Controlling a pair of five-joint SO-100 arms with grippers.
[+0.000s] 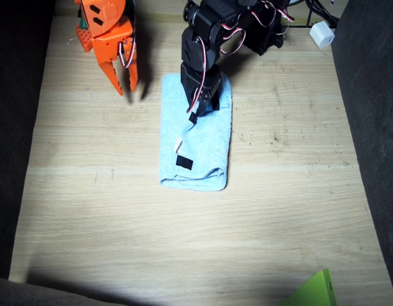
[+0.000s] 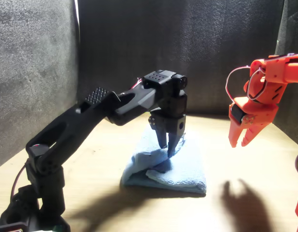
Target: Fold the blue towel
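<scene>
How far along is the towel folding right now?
Already folded lengthwise: the light aqua-blue terry towel lies as a narrow doubled strip with a rounded fold at its near end. In hand: the black left gripper presses down on its far part. Left: probably another fold. The orange right gripper hangs clear, open.
</scene>
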